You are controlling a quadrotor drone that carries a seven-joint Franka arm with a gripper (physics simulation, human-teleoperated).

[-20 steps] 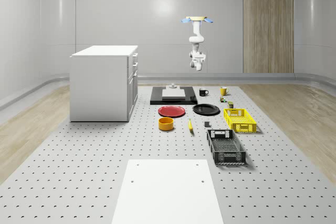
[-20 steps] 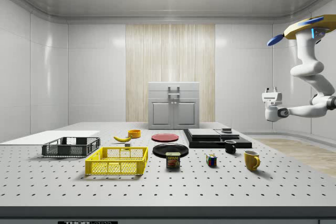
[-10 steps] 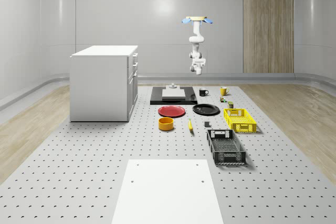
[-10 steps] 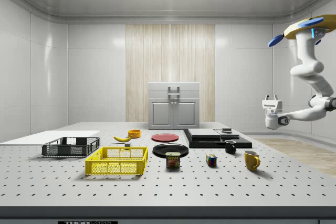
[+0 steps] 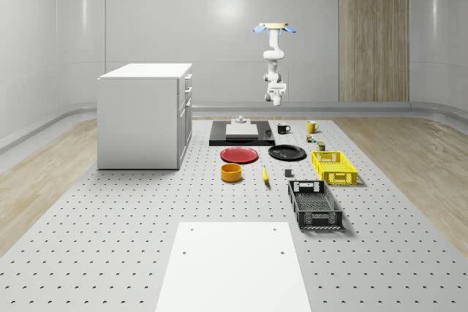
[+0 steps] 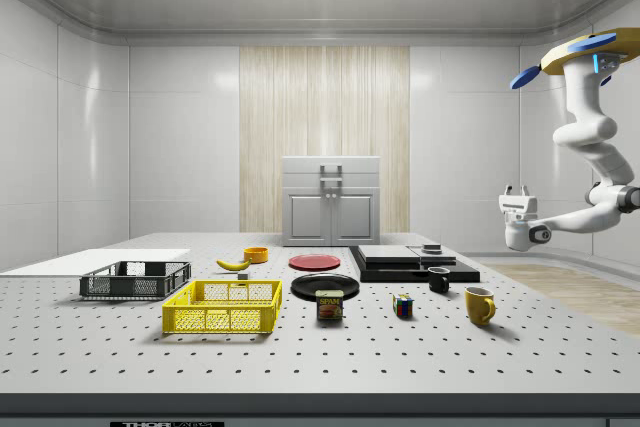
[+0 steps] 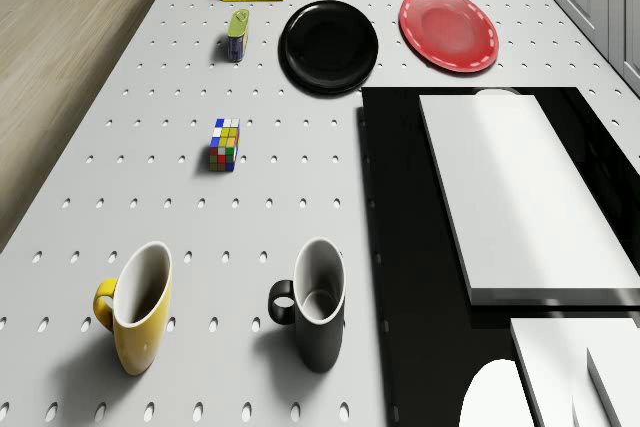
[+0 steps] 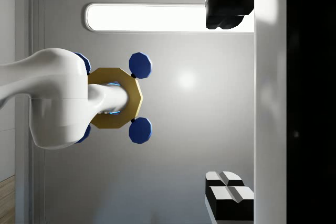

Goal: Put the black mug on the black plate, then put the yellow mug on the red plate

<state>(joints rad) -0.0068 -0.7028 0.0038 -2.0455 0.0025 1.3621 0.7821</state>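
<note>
- The gripper (image 6: 516, 190) is being held high in the air, turned upward, its fingers (image 8: 228, 11) spread wide with nothing between them. It is hanging off the drone (image 6: 585, 52), which is hovering above the table's edge.
- The black mug (image 7: 315, 317) is standing upright and empty below the gripper, beside the yellow mug (image 7: 138, 307). It is judged rigid, light and glossy, so the rim wall or the handle is being favoured for the grip.
- Farther off, the black plate (image 7: 329, 46) and red plate (image 7: 448, 29) are lying bare.
- Farthest off, nothing is being seen inside the yellow basket (image 6: 222, 307) or the black basket (image 6: 135, 280).
</note>
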